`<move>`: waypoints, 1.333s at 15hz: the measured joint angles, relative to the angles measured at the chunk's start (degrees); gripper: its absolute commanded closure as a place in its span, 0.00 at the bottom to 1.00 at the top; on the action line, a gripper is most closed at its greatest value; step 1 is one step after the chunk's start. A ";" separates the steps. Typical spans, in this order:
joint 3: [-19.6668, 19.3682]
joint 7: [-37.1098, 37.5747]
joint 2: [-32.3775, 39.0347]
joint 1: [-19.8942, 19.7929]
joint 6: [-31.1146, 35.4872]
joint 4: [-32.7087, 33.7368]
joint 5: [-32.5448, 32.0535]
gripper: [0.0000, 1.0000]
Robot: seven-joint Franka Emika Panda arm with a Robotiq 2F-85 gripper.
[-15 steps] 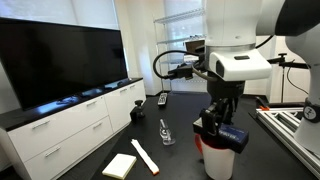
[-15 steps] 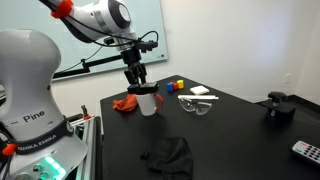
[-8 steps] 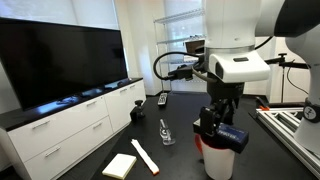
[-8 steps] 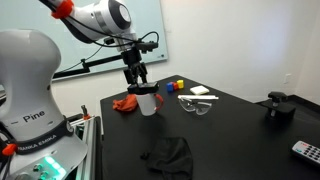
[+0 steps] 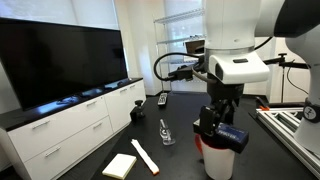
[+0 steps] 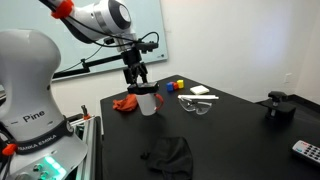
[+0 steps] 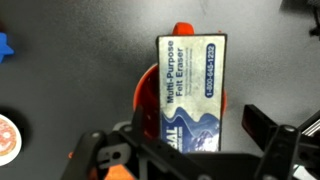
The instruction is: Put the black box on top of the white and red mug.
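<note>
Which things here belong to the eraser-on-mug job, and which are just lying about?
Job: eraser, mug.
Lying about: red cloth, glasses, black cloth, remote, notepad, coloured blocks.

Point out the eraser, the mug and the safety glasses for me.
Eraser (image 7: 192, 90): wrist view, middle of its printed label.
Mug (image 6: 149, 104): exterior view, on its white side wall.
Safety glasses (image 6: 198, 106): exterior view, on the clear lens.
</note>
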 measured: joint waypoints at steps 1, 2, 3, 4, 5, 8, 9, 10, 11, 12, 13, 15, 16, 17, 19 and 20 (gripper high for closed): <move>0.34 0.10 -0.01 -0.12 -0.39 0.01 0.00 0.00; 0.73 0.17 -0.03 -0.31 -0.68 0.01 0.00 0.00; 1.19 0.19 -0.06 -0.53 -0.97 0.03 0.00 0.00; 1.69 0.27 -0.14 -0.70 -1.50 0.09 0.00 0.00; 2.23 0.31 -0.29 -0.93 -2.04 0.17 0.00 0.00; 4.44 0.31 -1.74 -2.86 -3.88 0.79 0.00 0.00; 5.31 0.31 -2.69 -3.92 -4.59 1.01 0.00 0.00; 6.16 0.31 -3.87 -5.15 -5.33 1.24 0.00 0.00; 6.98 0.30 -5.19 -6.50 -6.13 1.49 0.00 0.00; 7.71 0.30 -6.59 -7.93 -6.85 1.67 0.00 0.00; 8.29 0.30 -7.96 -9.43 -7.45 1.83 0.00 0.00; 9.63 0.26 -9.78 -13.71 -7.57 2.10 1.17 0.00; 10.95 0.14 -9.68 -17.27 -7.07 2.34 3.23 0.00; 11.99 -0.15 -9.44 -20.79 -6.93 2.77 5.60 0.00; 13.92 -1.42 -8.53 -26.39 -6.28 3.60 9.16 0.00; 14.43 -1.59 -8.17 -27.46 -6.00 3.64 9.93 0.00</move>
